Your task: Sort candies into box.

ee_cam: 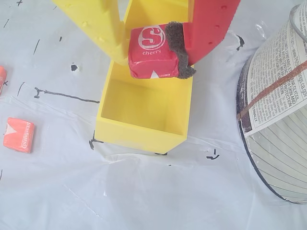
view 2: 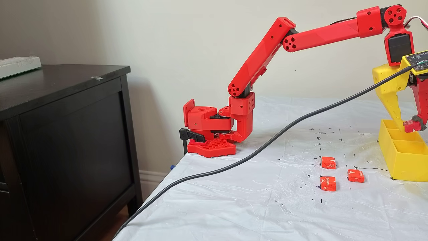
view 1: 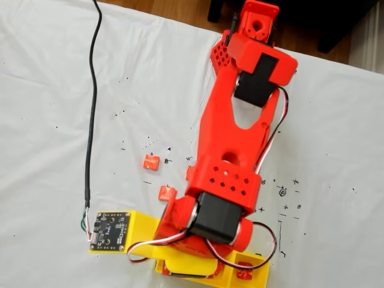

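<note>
in the wrist view we see the gripper (ee_cam: 156,52) grasping a red candy (ee_cam: 152,51) marked "cherry", pinched between its yellow finger (ee_cam: 98,24) and its red, dark-padded finger (ee_cam: 211,26), directly above the yellow box (ee_cam: 144,134). in a fixed view the held candy (view 2: 411,126) hangs just over the box (view 2: 403,157), while three more candies (view 2: 328,162) (view 2: 328,183) (view 2: 355,175) lie on the white table cover (view 2: 234,201) beside it.
</note>
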